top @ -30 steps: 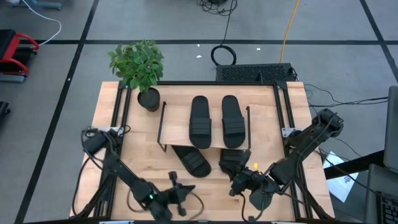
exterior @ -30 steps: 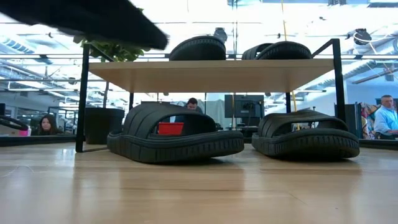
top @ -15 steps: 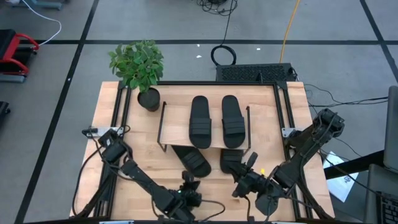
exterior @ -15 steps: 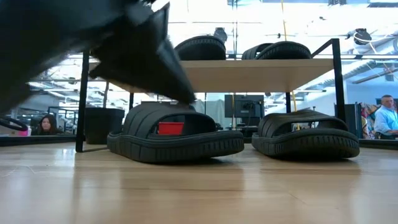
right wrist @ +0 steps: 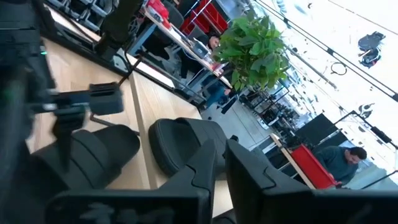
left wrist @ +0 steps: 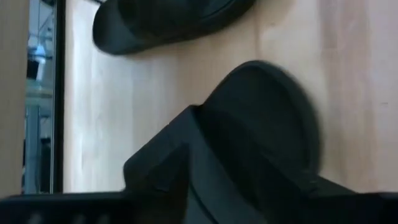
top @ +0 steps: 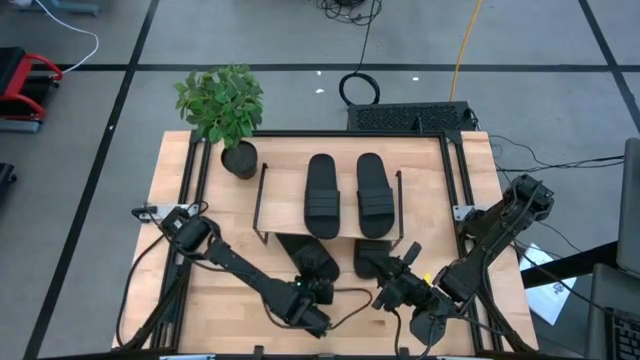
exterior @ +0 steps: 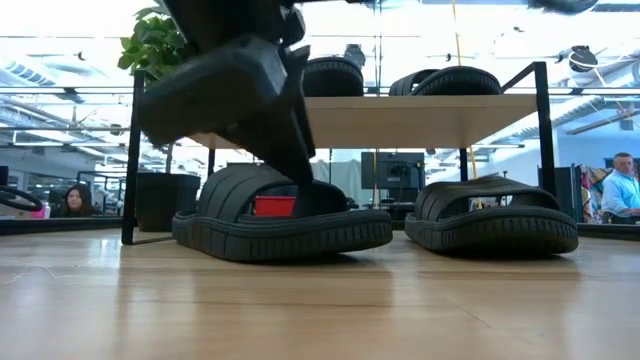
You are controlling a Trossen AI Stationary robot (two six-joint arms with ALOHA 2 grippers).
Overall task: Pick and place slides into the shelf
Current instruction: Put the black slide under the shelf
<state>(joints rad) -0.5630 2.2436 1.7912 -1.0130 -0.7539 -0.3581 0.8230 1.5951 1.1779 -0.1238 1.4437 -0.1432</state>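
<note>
Since the earlier frames, the left gripper (top: 312, 296) has been brought from the front edge of the table up to the left lower slide (top: 312, 262), and in the low view it is now seen just in front of that slide (exterior: 285, 218); its jaws are partly open, but whether they are still moving cannot be told. The right gripper (top: 392, 285) is found close behind the right lower slide (top: 372, 256), and its jaws are nearly closed. Two slides are laid on the top board of the shelf (top: 270, 205), side by side, the left one (top: 322, 194) and the right one (top: 373, 194), with their long axes running from the front of the table to the back. The two lower slides are placed on the wooden table (top: 230, 305) under the front edge of the shelf; the left one is turned diagonally, the right one is nearly straight. A potted plant (top: 224, 108) is set at the back left corner. Beyond the table, an office room with seated persons (exterior: 625, 186) is seen in the low view.
</note>
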